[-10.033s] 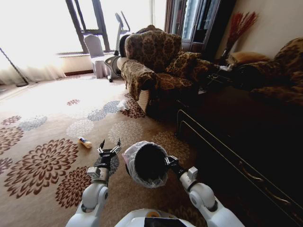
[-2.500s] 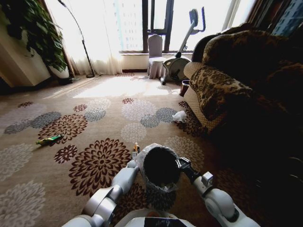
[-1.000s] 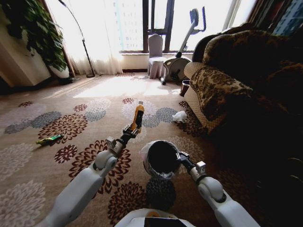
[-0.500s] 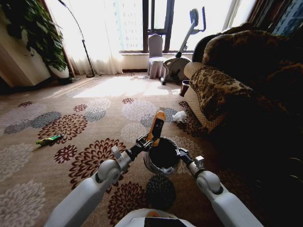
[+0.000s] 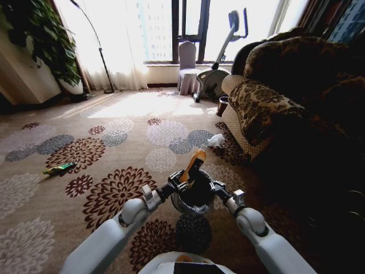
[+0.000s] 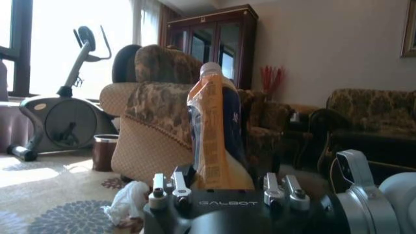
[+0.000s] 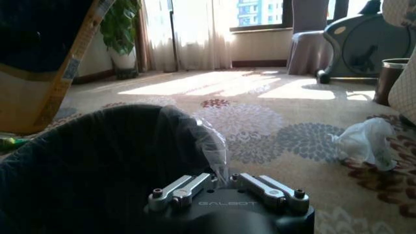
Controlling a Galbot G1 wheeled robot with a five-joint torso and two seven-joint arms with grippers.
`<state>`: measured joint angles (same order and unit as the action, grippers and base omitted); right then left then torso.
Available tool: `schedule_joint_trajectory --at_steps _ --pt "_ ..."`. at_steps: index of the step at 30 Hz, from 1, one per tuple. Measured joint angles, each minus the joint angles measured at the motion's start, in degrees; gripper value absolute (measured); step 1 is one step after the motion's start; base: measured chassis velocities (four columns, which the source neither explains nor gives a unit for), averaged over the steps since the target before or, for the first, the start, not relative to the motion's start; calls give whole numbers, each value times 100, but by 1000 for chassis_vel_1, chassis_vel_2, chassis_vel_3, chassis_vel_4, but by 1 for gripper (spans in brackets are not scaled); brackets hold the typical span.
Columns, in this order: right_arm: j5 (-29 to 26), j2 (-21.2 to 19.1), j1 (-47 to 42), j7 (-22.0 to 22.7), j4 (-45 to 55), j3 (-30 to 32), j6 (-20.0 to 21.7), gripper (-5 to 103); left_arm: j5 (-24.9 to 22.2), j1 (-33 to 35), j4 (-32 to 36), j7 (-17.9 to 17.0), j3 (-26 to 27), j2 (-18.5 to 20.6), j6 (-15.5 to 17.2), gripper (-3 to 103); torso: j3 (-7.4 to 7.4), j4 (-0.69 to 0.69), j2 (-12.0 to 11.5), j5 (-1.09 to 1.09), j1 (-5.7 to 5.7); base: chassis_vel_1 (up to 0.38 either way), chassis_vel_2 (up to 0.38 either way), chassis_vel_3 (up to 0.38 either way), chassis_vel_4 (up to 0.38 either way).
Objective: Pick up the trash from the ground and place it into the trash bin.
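**Yellow bottle held over the bin's mouth**

The yellowish bottle, orange-yellow with a dark panel and a pale top, stands tilted above the open mouth of the trash bin (image 5: 194, 193). In the left wrist view the same bottle (image 6: 215, 141) rises straight up out of the left gripper (image 6: 221, 187), whose fingers are half open around its lower end. In the head view the left gripper (image 5: 178, 181) sits at the near-left rim of the bin, with its arm reaching in from the lower left.

The bin is a small round black one with a whitish translucent liner (image 7: 211, 141) folded over its rim. The right gripper (image 5: 217, 186) is clamped on the bin's right rim and holds it up off the carpet (image 5: 114, 148); the right wrist view shows its fingers (image 7: 179, 187) closed on the lined edge of the bin (image 7: 97, 156).

Farther off on the floral carpet, a white plastic bag (image 5: 216, 140) lies just beside the base of the patterned armchair (image 5: 268, 108). A green piece (image 5: 59, 169) lies well apart to the left. An exercise bike (image 5: 219, 63) stands by the window behind.
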<state>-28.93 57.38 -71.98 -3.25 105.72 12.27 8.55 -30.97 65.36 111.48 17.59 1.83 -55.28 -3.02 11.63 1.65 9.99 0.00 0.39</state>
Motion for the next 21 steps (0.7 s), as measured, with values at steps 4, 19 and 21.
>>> schedule_joint_trajectory --at_steps 4,19,21 --pt "-10 -43 14 0 30 0 19 4 11 28 13 95 13 -12 -30 74 0 0 0 0 0 0 0 0 0" --pt "-1 -95 -197 13 180 120 6 4 -205 165 172 5 246 -185 -148 100 0 0 0 1 0 0 0 0 0" --pt "-10 -104 -235 29 213 153 -16 4 -260 188 180 -120 308 -234 -157 100 0 0 0 1 0 0 0 0 0"
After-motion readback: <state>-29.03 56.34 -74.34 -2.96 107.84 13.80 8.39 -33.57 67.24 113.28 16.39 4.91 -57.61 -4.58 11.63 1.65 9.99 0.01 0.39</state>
